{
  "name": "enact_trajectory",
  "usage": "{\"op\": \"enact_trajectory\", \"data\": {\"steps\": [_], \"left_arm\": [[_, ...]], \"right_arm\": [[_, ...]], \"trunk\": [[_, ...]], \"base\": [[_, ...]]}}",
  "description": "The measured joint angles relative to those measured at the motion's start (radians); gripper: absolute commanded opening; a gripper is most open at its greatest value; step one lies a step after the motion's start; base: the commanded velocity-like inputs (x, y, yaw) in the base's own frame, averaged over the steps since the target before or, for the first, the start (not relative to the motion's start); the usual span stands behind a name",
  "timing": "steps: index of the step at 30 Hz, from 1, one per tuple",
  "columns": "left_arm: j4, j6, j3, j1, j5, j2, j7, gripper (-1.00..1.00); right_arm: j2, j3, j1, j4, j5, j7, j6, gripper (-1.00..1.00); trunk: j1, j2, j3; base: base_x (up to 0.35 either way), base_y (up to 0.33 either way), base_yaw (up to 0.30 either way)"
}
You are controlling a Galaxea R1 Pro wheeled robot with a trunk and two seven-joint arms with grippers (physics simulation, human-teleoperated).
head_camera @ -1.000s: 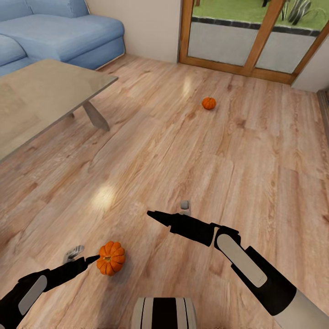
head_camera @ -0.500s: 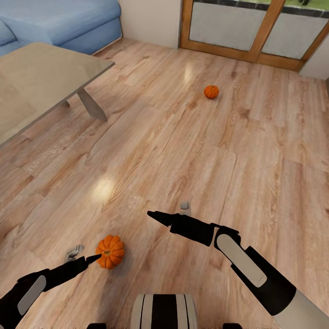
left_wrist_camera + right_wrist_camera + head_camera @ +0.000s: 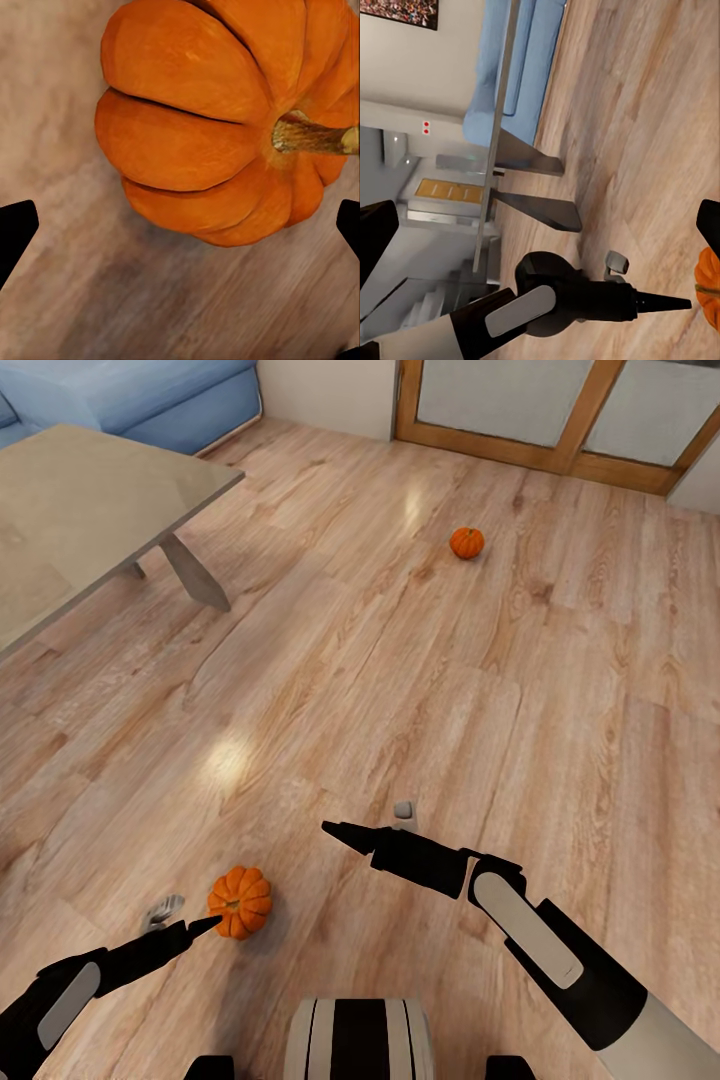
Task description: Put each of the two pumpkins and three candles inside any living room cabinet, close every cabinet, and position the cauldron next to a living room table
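A small orange pumpkin (image 3: 240, 901) lies on the wooden floor just in front of me. My left gripper (image 3: 184, 918) is open right beside it, its black fingertip almost touching the pumpkin's near side. In the left wrist view the pumpkin (image 3: 202, 127) with its brown stem looms close ahead of my left gripper (image 3: 180, 229), whose jaws stand wide apart. A second pumpkin (image 3: 466, 542) sits farther off on the floor, toward the glass doors. My right gripper (image 3: 369, 822) hovers open and empty over bare floor. The candles, cabinet and cauldron are out of view.
A low beige coffee table (image 3: 90, 510) stands at the left with a blue sofa (image 3: 150, 390) behind it. Wood-framed glass doors (image 3: 560, 410) close off the far side. In the right wrist view the left arm (image 3: 547, 307) and table (image 3: 502, 112) appear.
The whole view has shifted: floor, table and both pumpkins sit higher in the picture, so the camera moved. Both arms keep their pose, and the near pumpkin is slightly farther ahead of my left fingertip.
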Motion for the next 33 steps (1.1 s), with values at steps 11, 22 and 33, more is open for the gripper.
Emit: {"op": "enact_trajectory", "data": {"steps": [11,22,33], "left_arm": [[0.0,0.001,0.002,0.0,0.012,0.026,-0.015,1.0],[0.001,0.001,0.002,0.0,0.012,0.028,-0.015,1.0],[0.001,0.001,0.002,0.0,0.014,0.029,-0.017,1.0]], "right_arm": [[0.002,0.0,0.0,0.002,0.0,0.0,0.0,1.0],[0.002,0.0,0.0,0.002,0.0,0.0,0.0,1.0],[0.002,0.0,0.0,0.003,-0.001,0.001,0.0,1.0]], "trunk": [[0.0,0.0,0.0],[0.0,0.0,0.0],[0.001,0.0,-0.004]], "base": [[0.038,0.0,0.0],[0.035,-0.033,0.0],[0.001,-0.001,0.0]]}}
